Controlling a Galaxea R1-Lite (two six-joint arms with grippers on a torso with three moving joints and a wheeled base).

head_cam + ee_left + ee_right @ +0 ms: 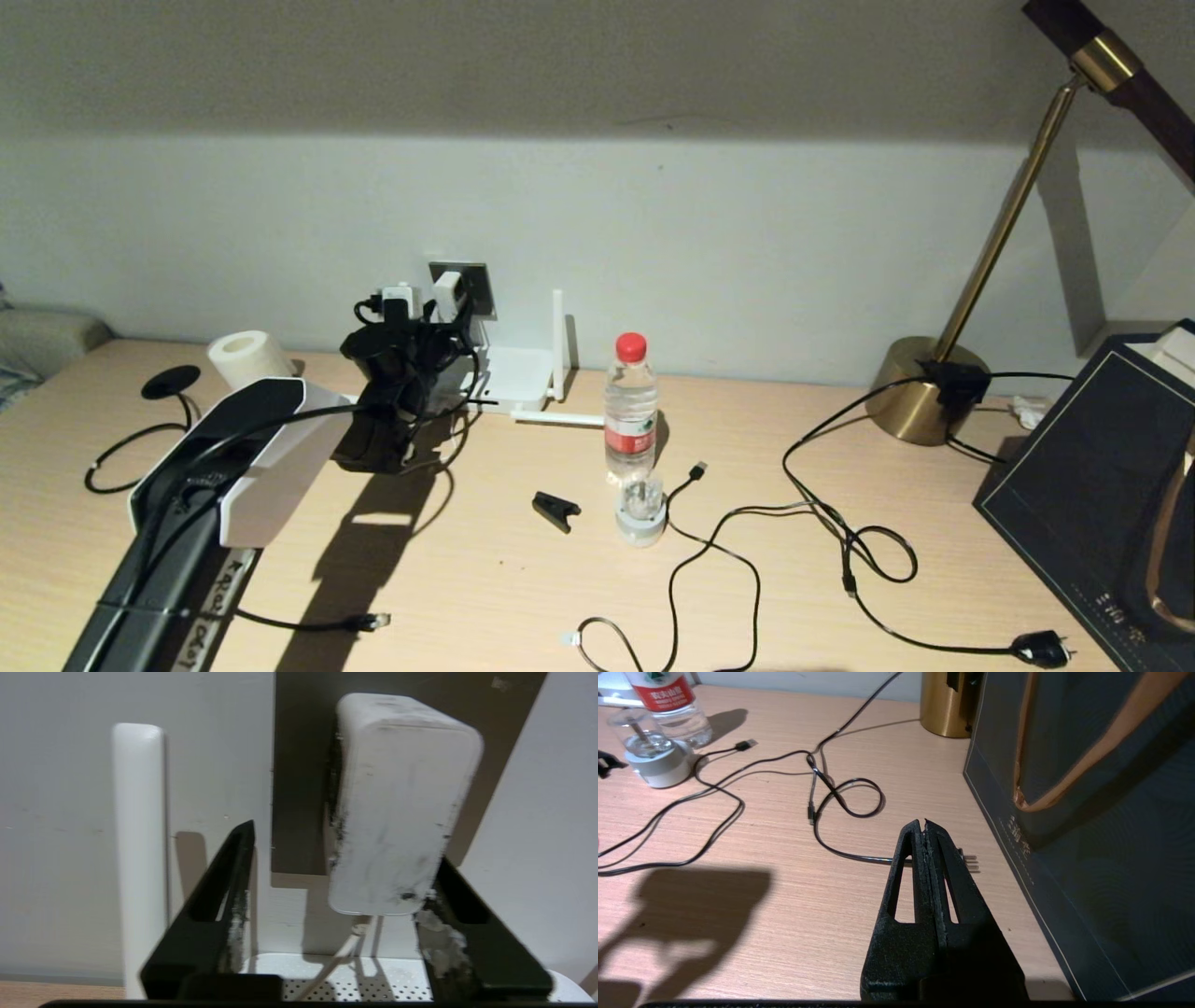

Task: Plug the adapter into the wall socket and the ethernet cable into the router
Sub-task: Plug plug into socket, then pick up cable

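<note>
The white adapter point(402, 807) sits against the grey wall socket point(299, 765), its thin white cord hanging down to the router point(373, 980). My left gripper point(345, 844) is open around the adapter: one finger point(462, 924) is at its lower corner, the other finger point(224, 891) stands apart from it. In the head view the adapter point(448, 293) is on the wall socket point(474, 285), above the router point(515, 375). The ethernet cable's clear-tipped plug point(376, 620) lies loose near the front edge, its black disc point(171, 381) at the far left. My right gripper point(924, 823) is shut and empty.
A water bottle point(631, 406), a small glass holder point(640, 518) and a black clip point(555, 511) stand mid-table. A black USB cable point(695, 469), the lamp cord with its black plug point(1041, 647), a brass lamp base point(924, 387) and a dark bag point(1092, 495) fill the right side.
</note>
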